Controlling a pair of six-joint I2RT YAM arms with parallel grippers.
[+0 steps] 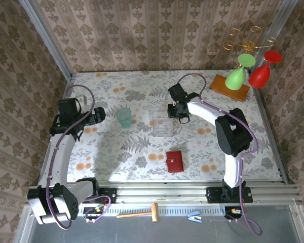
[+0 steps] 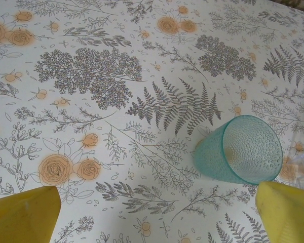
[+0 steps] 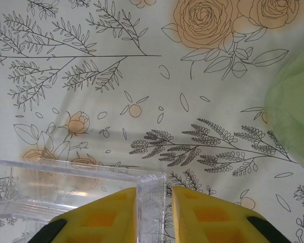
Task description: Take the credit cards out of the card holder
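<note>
Fingers point(image 3: 106, 217) of my right hand point(image 3: 154, 192) stand close together astride the corner wall of the clear box point(image 3: 66, 187). One yellow pad is inside the box and the other outside. The inner pad looks to be against the plastic and the outer pad shows a sliver of gap, so I cannot tell whether I am actually pinching the wall. Off to the outer side of this hand there is a blurred green shape point(image 3: 294, 126) that I cannot make out.

My left hand point(image 2: 156, 195) is spread wide, its two yellow fingers point(image 2: 25, 212) far apart over the flowered table point(image 1: 142, 152) and holding nothing. The teal cup point(image 2: 240, 149) sits just beside my right-side finger, slightly ahead of it, with its open mouth turned toward my wrist.

The card holder point(image 1: 175, 161) lies shut and flat on the cloth, a small red rectangle. It is behind my right hand, back toward my own base, and well apart from both hands. It is past the near side of the clear box and does not touch it.
</note>
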